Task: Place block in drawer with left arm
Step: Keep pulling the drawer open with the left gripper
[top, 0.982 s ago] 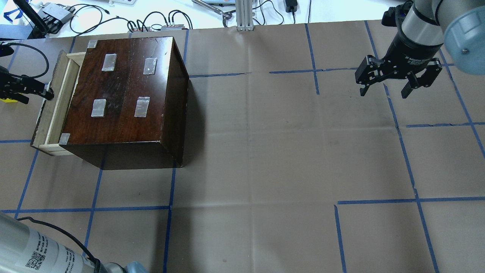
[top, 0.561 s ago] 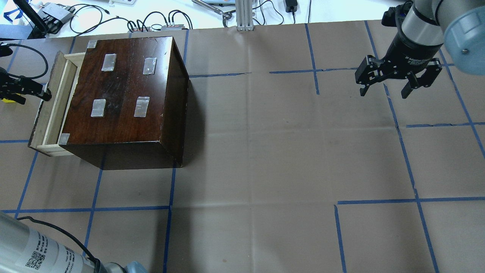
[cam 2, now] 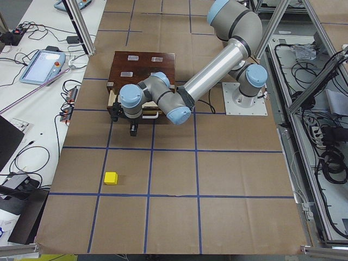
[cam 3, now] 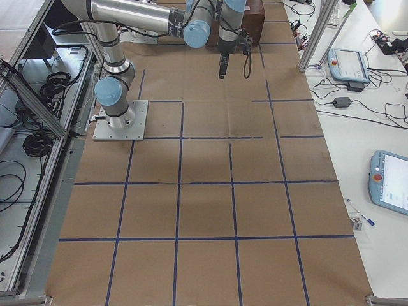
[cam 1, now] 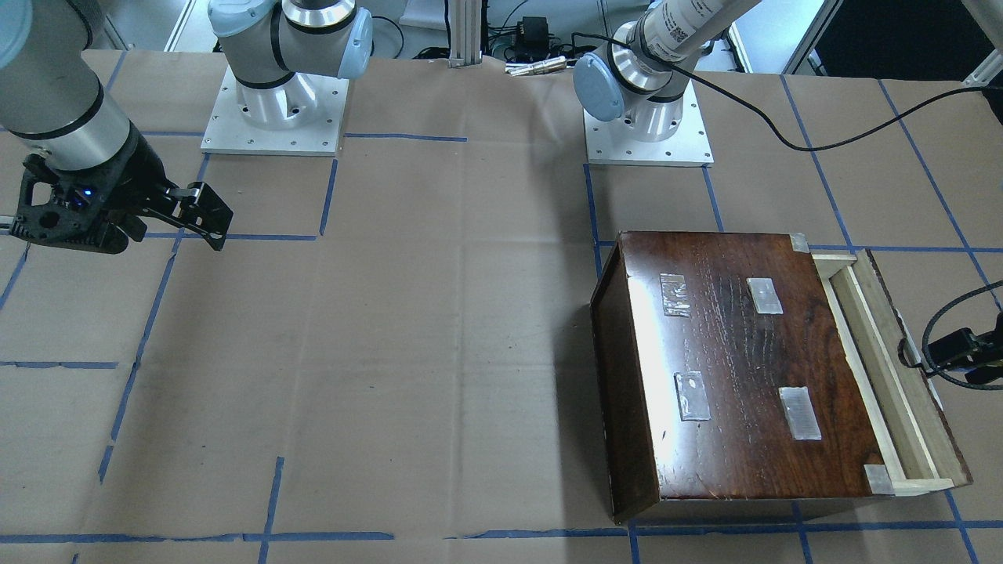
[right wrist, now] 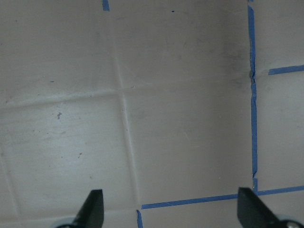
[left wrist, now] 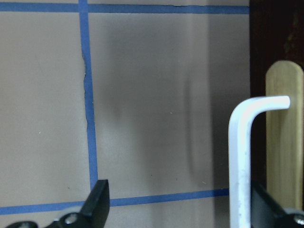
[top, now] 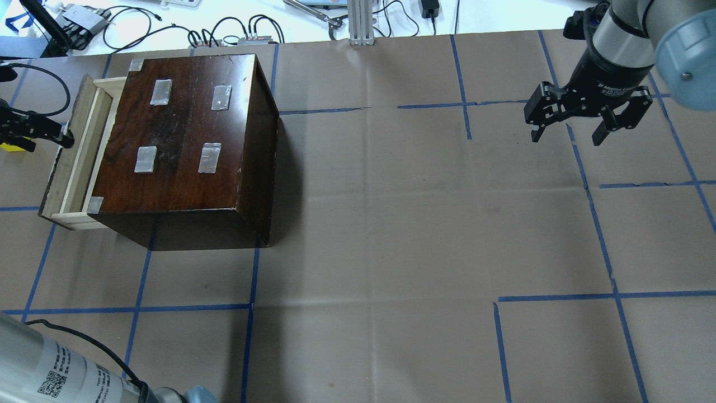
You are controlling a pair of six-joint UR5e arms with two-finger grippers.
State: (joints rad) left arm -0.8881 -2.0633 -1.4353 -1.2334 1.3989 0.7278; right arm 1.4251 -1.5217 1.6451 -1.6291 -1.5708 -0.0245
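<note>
Left gripper (left wrist: 180, 197) sits low at the drawer's dark front, fingers (left wrist: 98, 197) spread wide, nothing clamped between them. A white L-shaped drawer handle stands just inside one finger, its bent tip lying across a pale wood strip (left wrist: 284, 142) on that front; contact cannot be told. Block (cam 2: 111, 178) rests on the table paper inside a grid square, well apart from the drawer and from the left gripper, on the gripper's side away from the box. Drawer (top: 84, 143) stands partly out of the dark-brown box (top: 184, 134), with the pale tray showing as a narrow strip. The box top carries four tape patches (top: 160, 91), plus small ones at the corners. Left arm (cam 2: 217, 70) reaches past the box, with a black cable (cam 1: 783, 133) trailing off it. Right gripper (top: 566, 137) hangs above the table (top: 391, 224) at the far end, well apart from the box, jaws wide, holding nothing. Brown paper with a blue tape grid covers the table.
</note>
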